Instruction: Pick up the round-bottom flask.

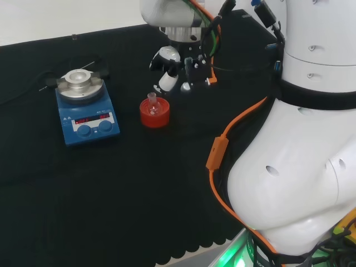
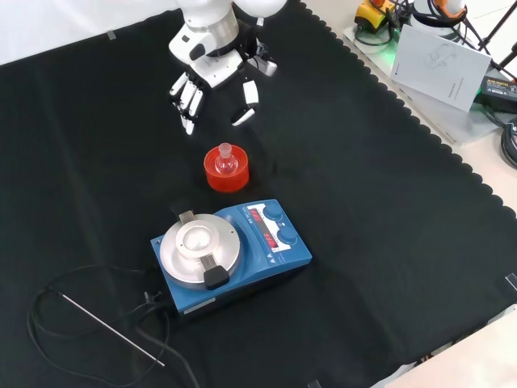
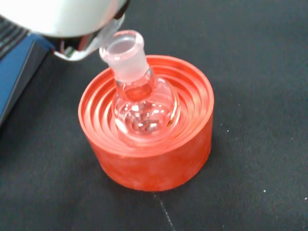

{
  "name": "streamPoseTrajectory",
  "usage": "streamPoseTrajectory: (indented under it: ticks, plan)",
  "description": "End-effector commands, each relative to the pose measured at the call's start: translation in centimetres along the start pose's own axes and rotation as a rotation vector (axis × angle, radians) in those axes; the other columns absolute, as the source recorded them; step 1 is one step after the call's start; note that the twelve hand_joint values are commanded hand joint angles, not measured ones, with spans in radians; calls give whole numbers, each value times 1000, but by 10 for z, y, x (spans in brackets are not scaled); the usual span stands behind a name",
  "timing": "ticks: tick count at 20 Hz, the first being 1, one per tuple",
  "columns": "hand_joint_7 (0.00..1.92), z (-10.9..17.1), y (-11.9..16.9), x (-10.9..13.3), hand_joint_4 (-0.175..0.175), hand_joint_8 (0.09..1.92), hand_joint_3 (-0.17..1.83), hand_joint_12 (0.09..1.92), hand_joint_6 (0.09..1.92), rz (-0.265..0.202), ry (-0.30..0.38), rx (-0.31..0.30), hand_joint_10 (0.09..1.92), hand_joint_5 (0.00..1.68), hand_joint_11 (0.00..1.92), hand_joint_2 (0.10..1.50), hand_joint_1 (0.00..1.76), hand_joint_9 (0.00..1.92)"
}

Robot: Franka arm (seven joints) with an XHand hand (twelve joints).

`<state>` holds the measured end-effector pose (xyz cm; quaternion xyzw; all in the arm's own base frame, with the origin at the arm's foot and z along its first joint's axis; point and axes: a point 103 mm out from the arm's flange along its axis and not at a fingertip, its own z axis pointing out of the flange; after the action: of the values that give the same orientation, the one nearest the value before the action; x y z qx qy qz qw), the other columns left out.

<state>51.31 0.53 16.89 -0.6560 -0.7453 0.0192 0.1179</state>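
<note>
One small round-bottom flask (image 3: 142, 103) is seated in a red ribbed stand (image 3: 147, 159), and the stand is taken as the landmark from here on. In the head view, left of the stand, a blue hotplate stirrer (image 1: 86, 108) with a round metal plate is seen on the black cloth of the worktop (image 1: 111, 211). On the stand itself the flask is held upright, its bulb nested in the concentric ridges and its short frosted neck pointing up. To the right of the stand and slightly beyond it in that view, the hand (image 1: 173, 65) is seen hovering, fingers spread apart and relaxed, with nothing held and clear of the glass.

The flask is judged to be light, rigid and fragile: thin clear glass, smooth and likely slippery on the bulb. The bulb is rounded and half sunk in the stand, so little of it is offered to the fingers. The neck is judged the better place to be taken: it is straight-sided, matt, and finished with a thickened lip under which the fingers could be caught. The stand looks like light, rigid plastic, so a straight upward lift is advised to keep it from being dragged along.
</note>
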Motion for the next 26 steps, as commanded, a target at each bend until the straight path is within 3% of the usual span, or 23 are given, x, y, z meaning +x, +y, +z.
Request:
streamPoseTrajectory:
  ticks: [1, 16, 21, 26]
  plan:
    - [489, 13, -1, 4, -39, 621, 1126, 1317, 146, -7, -41, 9, 599, 658, 258, 377, 998, 613]
    - [492, 29, 3, 5, -33, 615, 1125, 1314, 204, -3, -74, 13, 592, 697, 261, 375, 1021, 612]
    - [494, 31, 4, 4, -31, 610, 1130, 1314, 561, -4, -72, 9, 586, 580, 264, 373, 1029, 616]
    - [492, 40, 10, 4, -31, 613, 1132, 1316, 637, -9, -68, 1, 590, 556, 263, 372, 1033, 615]
